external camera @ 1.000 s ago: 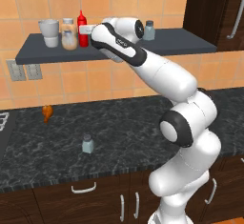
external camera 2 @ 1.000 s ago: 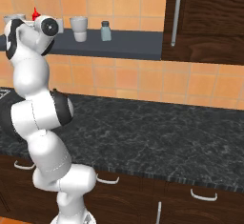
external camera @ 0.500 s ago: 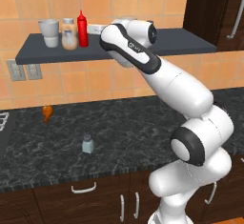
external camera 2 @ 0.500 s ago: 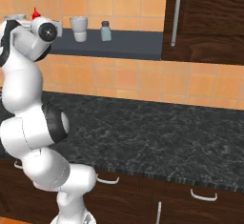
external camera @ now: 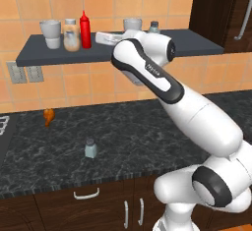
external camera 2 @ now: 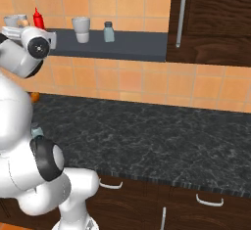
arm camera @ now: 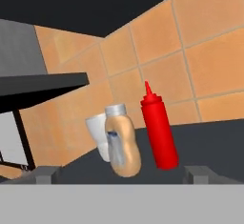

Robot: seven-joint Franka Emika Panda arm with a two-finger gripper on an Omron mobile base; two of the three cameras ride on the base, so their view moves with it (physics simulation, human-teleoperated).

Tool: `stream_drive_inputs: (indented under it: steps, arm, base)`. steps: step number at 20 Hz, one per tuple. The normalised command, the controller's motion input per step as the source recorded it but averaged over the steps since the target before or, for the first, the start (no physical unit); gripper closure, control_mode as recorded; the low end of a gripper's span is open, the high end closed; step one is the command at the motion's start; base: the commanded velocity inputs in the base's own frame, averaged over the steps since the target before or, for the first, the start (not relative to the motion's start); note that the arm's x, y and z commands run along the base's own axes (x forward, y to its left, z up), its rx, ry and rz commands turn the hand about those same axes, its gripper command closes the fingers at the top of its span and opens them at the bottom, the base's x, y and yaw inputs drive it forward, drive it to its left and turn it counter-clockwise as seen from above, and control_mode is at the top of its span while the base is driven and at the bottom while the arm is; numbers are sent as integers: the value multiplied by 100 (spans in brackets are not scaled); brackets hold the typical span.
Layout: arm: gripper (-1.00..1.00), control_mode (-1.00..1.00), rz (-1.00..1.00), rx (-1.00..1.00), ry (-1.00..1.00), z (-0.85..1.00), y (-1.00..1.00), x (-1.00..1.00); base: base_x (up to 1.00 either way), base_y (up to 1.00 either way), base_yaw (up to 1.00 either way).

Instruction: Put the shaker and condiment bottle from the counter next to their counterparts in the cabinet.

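Note:
The red condiment bottle (external camera: 85, 30) stands upright on the slate-grey cabinet shelf (external camera: 197, 49), right beside the orange-tinted jar (external camera: 72, 35). My gripper (external camera: 101, 38) hovers just right of the bottle, open and holding nothing. In the hand view the bottle (arm camera: 159, 132) and jar (arm camera: 123, 142) stand a short way beyond the gripper (arm camera: 121, 173). One shaker (external camera: 90, 148) stands on the black counter (external camera: 147, 127) at the front left. Its twin (external camera: 154, 27) sits on the shelf further right, also seen as the shaker (external camera 2: 108, 32) in the right base view.
Two white cups stand on the shelf: one cup (external camera: 50, 33) left of the jar, another cup (external camera: 132, 24) behind my arm. A small orange object (external camera: 48, 116) lies at the counter's back left. A dark brown cupboard (external camera 2: 211, 18) closes the shelf's right end.
The hand has drawn back to the right, away from the red bottle, which stays on the shelf. The arm's elbow has swung out to the right. The jaws stay wide.

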Motion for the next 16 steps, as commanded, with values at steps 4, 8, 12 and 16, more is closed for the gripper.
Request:
stream_drive_inputs:
  steps: [4,8,12,16]
  arm:
    - [-100,-100,0,6,4,0,-1,-57]
    - [-100,-100,0,4,4,0,0,-54]
    - [-100,-100,0,2,5,-8,-1,-45]
    - [-100,-100,-7,2,8,-37,0,-33]
  base:
    - [0,0,0]
    - [0,0,0]
    - [0,0,0]
    - [0,0,0]
